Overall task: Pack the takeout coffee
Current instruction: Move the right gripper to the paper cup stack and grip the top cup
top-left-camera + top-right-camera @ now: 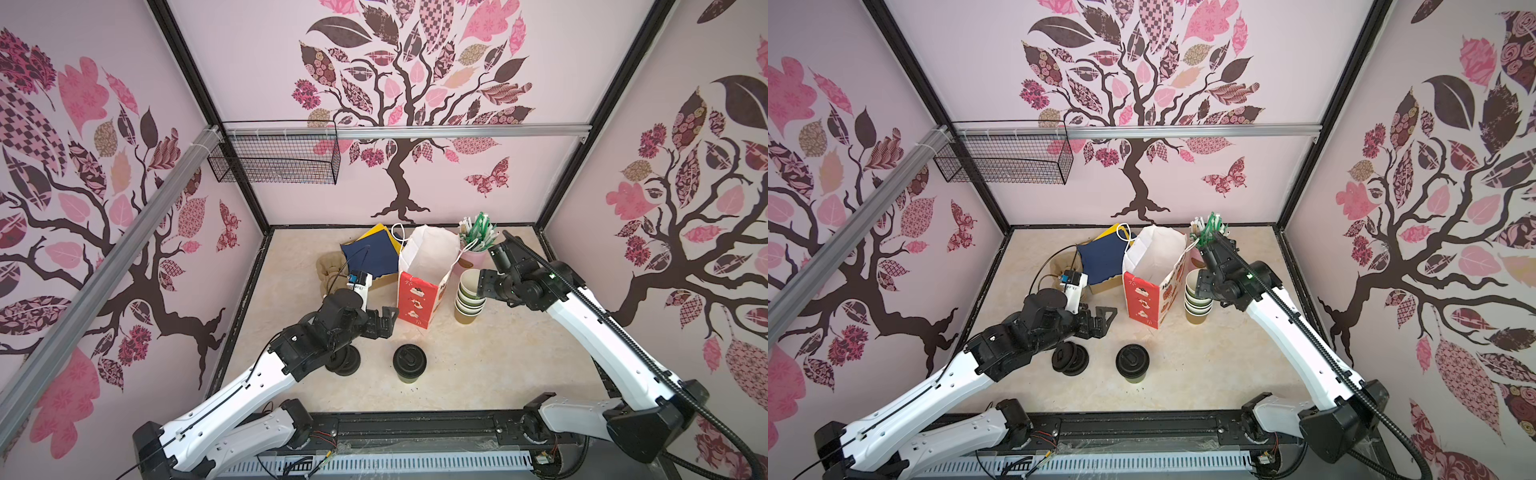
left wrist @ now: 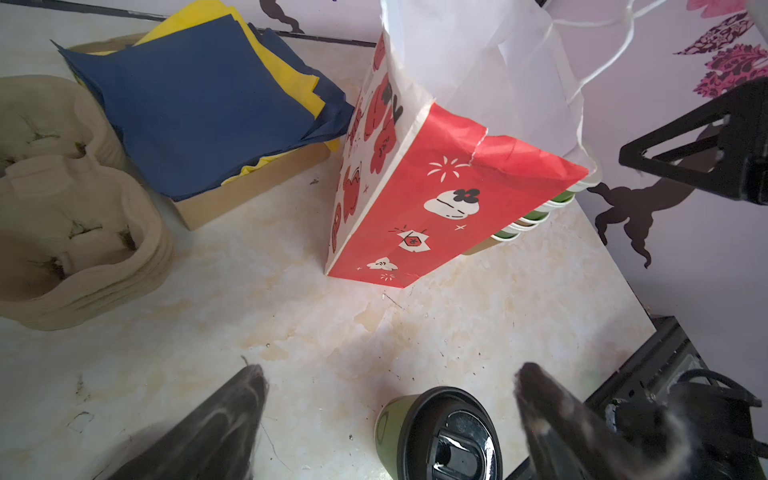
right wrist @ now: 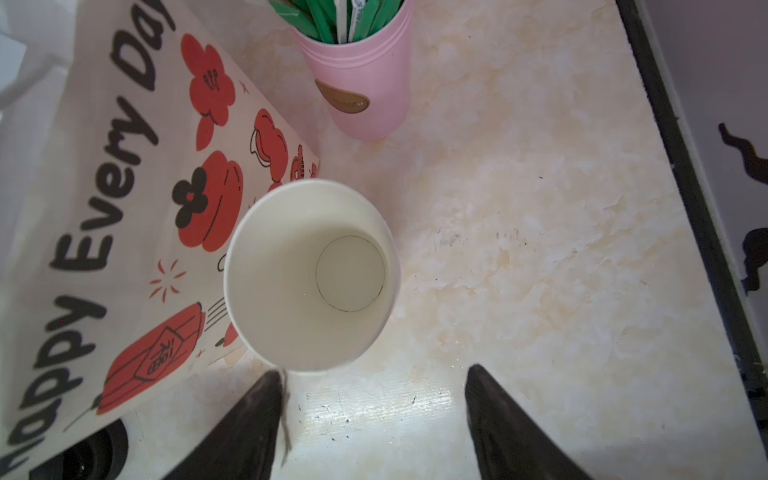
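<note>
Pale marbled tabletop (image 1: pixel 498 365) inside a booth papered with pink tree decals. One lidded coffee cup (image 1: pixel 409 362) stands low in the centre in both top views, apart from the red-and-white paper bag (image 1: pixel 419 291) upright above it (no second lidded cup is visible). Left gripper (image 2: pixel 390 374), jaws spread wide and empty, hangs just left of the bag's base, above-left of the cup. Right gripper (image 3: pixel 374 374), also parted and empty, hovers at the nested lidless cups (image 1: pixel 469 295) right of the bag. Likely step: reaching for the cup. Next it must descend around the cup's body, close gently and keep it upright.
</note>
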Motion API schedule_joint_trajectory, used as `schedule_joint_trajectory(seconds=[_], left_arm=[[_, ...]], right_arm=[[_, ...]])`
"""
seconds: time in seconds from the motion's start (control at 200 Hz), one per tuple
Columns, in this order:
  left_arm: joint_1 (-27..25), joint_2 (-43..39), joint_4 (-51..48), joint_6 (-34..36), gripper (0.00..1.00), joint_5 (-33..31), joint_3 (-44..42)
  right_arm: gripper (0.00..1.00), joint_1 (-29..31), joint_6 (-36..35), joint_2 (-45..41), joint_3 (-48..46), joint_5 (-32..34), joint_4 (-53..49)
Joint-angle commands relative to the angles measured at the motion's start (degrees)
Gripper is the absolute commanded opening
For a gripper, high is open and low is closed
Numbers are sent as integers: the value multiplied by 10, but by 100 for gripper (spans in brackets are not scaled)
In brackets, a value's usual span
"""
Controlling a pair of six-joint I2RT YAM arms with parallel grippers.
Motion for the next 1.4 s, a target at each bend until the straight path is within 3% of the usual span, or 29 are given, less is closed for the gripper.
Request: schedule_joint_trajectory(seconds=[0.0,0.47,0.965,1.395], left_arm=[[3,-12,25,-18,97,-29,2],[3,-29,25,-32,97,-35,-10],[3,-34,19,-32,97,-36,-7],[3,-42,20,-40,97,-41,-13]], right_arm=[[66,-34,-19,34,26,-21,14],[30,-40,-20,90,9,-22,42],[7,-41,-6,83,6,-19,42],[3,-48,38,22,17,-35,52]])
